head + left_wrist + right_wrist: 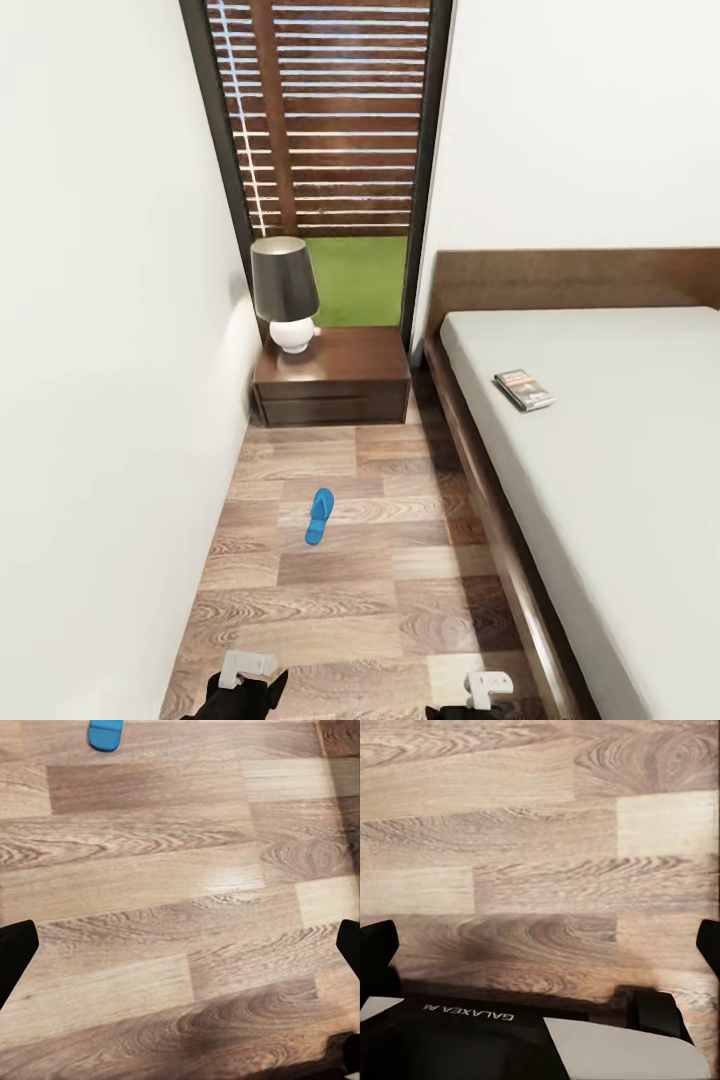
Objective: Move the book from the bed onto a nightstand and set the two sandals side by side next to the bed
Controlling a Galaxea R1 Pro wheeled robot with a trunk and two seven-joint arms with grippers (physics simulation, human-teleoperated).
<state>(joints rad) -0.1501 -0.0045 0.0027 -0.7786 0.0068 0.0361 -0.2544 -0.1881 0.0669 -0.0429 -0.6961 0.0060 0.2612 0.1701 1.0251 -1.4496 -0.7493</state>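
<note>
book point(524, 389) on bed point(620, 470) | sandal point(319, 516) on floor point(350, 600)

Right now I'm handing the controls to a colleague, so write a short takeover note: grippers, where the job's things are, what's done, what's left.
Left gripper: open, holding nothing, above bare floor.
Right gripper: open, holding nothing, above bare floor.
Book: lying on the bed, near the edge facing the aisle.
Nightstand: ahead by the window, with a lamp on its left part; the rest of the top is free.
One blue sandal: on the floor mid-aisle, apart from the bed.
Done: nothing yet.
Left: book to nightstand; find the second sandal and set both side by side beside the bed.
</note>
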